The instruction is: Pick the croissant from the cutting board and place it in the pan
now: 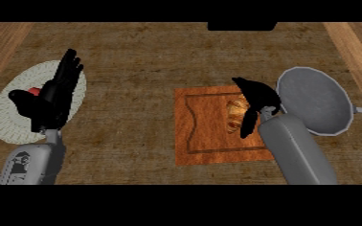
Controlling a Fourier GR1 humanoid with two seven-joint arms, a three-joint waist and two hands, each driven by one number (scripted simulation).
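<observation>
Rough counter (141, 52); right robot hand (259, 98) over ridged croissant (235, 112), grip unclear; left robot hand (53, 100) spread.

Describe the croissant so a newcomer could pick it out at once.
Find the reddish wooden cutting board right of the counter's middle. On its right part, partly hidden by the right hand, lies the croissant: golden, ridged, unlike the grey pan beside it.
</observation>
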